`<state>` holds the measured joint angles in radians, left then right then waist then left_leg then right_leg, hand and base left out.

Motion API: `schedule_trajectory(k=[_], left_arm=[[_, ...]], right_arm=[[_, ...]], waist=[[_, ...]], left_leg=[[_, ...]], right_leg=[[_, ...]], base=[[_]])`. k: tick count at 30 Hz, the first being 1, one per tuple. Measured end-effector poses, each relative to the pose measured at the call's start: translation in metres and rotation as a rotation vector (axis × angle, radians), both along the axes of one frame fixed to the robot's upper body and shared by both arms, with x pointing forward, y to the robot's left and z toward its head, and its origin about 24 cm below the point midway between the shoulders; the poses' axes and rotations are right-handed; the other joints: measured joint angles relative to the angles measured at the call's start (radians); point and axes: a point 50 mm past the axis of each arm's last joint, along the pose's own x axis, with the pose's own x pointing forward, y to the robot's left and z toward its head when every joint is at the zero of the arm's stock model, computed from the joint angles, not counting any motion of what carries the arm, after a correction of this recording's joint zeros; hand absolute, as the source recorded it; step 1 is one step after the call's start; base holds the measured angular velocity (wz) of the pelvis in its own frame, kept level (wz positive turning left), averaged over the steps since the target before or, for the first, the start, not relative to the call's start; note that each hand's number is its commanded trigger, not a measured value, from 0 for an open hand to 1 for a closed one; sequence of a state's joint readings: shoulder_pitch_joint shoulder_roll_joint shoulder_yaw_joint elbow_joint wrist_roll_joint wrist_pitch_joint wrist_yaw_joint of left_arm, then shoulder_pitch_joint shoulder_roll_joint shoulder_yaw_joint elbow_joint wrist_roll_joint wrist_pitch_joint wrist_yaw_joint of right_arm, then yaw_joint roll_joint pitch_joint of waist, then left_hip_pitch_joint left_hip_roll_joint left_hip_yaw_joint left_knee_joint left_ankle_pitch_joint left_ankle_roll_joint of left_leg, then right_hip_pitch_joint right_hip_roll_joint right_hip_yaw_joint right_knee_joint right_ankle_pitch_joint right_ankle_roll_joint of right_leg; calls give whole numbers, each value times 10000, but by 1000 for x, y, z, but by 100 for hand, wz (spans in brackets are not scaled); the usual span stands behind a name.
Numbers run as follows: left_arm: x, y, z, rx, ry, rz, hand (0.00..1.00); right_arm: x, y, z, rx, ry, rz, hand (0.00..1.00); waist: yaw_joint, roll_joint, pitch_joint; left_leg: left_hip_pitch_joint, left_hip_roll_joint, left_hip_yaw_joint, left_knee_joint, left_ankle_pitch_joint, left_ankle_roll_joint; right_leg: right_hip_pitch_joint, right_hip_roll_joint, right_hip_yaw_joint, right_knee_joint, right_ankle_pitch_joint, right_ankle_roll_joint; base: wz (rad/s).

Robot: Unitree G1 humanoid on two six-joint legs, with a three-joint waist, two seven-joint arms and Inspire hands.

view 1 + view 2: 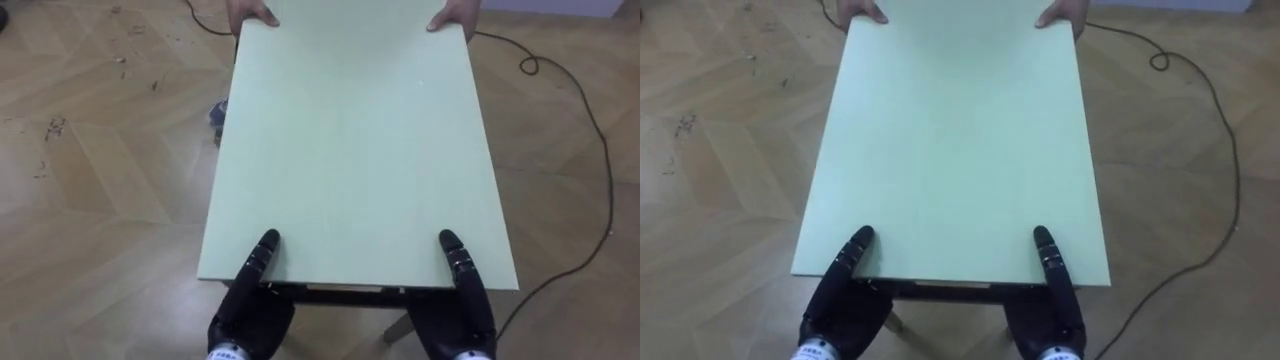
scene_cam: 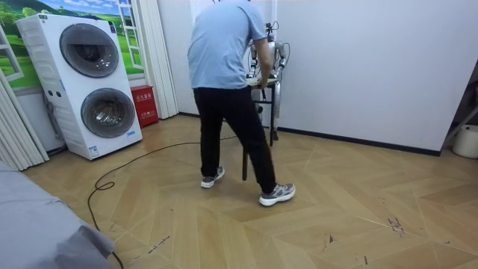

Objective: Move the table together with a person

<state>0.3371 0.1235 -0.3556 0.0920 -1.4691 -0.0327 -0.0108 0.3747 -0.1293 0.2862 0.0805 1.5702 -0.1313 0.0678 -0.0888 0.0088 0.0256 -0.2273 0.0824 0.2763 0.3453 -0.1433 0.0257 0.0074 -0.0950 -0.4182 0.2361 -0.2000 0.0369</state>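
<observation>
Left hand (image 1: 250,310), right hand (image 1: 465,310): thumbs clamped over near edge of table (image 1: 350,150), fingers hidden beneath. Opposite, at far edge: person's hands (image 1: 252,14) gripping. Judged: shared hold established; carry and set-down remain.

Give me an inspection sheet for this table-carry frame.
Surface: pale green table top, nothing on it.
Job's things: table top, with person's hands on its far corners.
Clutter: dark specks on wood floor.
Hands: left hand and right hand at near edge, grip hidden.
Cables: dark cable on floor, right of the top.
Surroundings: stacked washing machines, red box, white wall.
</observation>
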Motion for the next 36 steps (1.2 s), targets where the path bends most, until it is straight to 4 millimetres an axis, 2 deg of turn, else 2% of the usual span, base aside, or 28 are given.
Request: schedule_trajectory(k=[4,7,9,10,12,14,17,19,24,25,26,28,29,30,31,32,33,34,35,36], left_arm=[[-1,-9,0,-319,107,-88,100],[-2,-13,0,-422,142,-174,100],[-1,-12,0,-372,107,-145,100],[-1,-12,0,-359,81,-157,100],[5,-13,3,-170,-159,-296,100],[7,-12,5,-59,-280,-292,100],[8,-9,5,42,-315,-263,100],[8,-8,5,53,-319,-265,100],[5,-4,4,96,-193,-140,100],[5,-4,4,77,-172,-132,100],[4,-4,3,31,-116,-131,100],[5,-6,4,-1,-163,-157,100],[10,-9,7,-3,-345,-267,100],[15,-10,11,-61,-565,-286,100],[16,-10,11,-99,-568,-169,100],[13,-6,10,-182,-474,83,100],[10,-3,9,-243,-426,243,100],[10,-2,9,-251,-408,242,100],[10,-3,9,-261,-412,217,100],[11,-4,10,-274,-456,182,100]], right_arm=[[1,-7,4,-340,-167,-71,100],[1,-9,4,-427,-185,-184,100],[0,-7,4,-403,-121,-222,100],[-1,-7,3,-373,-101,-269,100],[-2,-7,3,-344,-113,-473,100],[-1,-5,3,-223,-121,-556,100],[-1,-3,3,-116,-100,-559,100],[0,-3,3,-142,-117,-494,100],[1,0,3,-74,70,-306,100],[1,0,3,-77,72,-302,100],[2,-1,3,-115,78,-295,100],[3,-2,4,-192,21,-308,100],[5,-5,7,-215,-167,-409,100],[10,-8,12,-245,-433,-427,100],[14,-7,12,-256,-478,-309,100],[19,-3,13,-291,-445,-14,100],[21,1,14,-252,-483,165,100],[21,1,13,-267,-472,177,100],[22,1,13,-266,-472,148,100],[22,0,14,-267,-488,88,100]], waist=[[-31,51,17],[85,163,28],[94,190,28],[92,205,27],[62,249,27],[59,244,25],[140,227,17],[330,201,13],[754,38,67],[795,27,75],[889,37,80],[986,111,36],[954,115,22],[861,71,52],[869,131,64],[960,171,54],[935,268,64],[898,315,56],[731,400,66],[439,486,89]], left_leg=[[-165,-255,-394,-105,131,118],[-244,-528,-709,-107,202,235],[-308,-816,-1136,-105,265,335],[-350,-885,-1292,-87,286,360],[-631,-1241,-2044,-49,468,426],[-668,-1480,-2468,-199,666,452],[-606,-1752,-2870,-501,1054,438],[-591,-1786,-2917,-723,1235,436],[-598,-1872,-3487,-756,1441,333],[-624,-1873,-3489,-762,1485,333],[-681,-1875,-3604,-819,1617,306],[-665,-1909,-4052,-1538,2246,113],[-594,-1924,-4076,-2515,2986,-500],[-841,-1739,-2957,-2352,2840,-568],[-1022,-1456,-2014,-1557,2129,-121],[-1059,-777,-400,241,700,266],[-905,-104,403,1682,-288,217],[-799,186,589,2134,-606,150],[-503,645,833,2532,-1073,27],[-295,853,1016,2322,-1287,-64]], right_leg=[[12,-134,-294,40,-39,48],[11,-404,-654,388,-237,124],[30,-620,-868,759,-471,235],[46,-631,-875,784,-503,260],[64,-610,-699,766,-627,307],[132,-571,-439,669,-675,332],[346,-396,-3,201,-669,320],[352,-363,35,137,-662,306],[696,-65,121,-143,-573,160],[726,-24,112,-176,-572,157],[727,81,106,-188,-561,28],[595,375,266,-382,-359,-360],[431,601,572,-752,-218,-604],[316,362,286,-972,-239,-547],[295,367,10,-950,-212,-566],[339,352,-655,-772,-209,-571],[479,382,-1399,-642,-211,-571],[516,411,-1760,-583,-212,-571],[573,430,-2294,-369,-222,-563],[569,379,-2650,16,-260,-562]], base=[[31],[41],[58],[75],[88],[74],[57],[36],[36],[62],[68],[90],[116],[99],[40],[10],[18],[57],[102],[121]])
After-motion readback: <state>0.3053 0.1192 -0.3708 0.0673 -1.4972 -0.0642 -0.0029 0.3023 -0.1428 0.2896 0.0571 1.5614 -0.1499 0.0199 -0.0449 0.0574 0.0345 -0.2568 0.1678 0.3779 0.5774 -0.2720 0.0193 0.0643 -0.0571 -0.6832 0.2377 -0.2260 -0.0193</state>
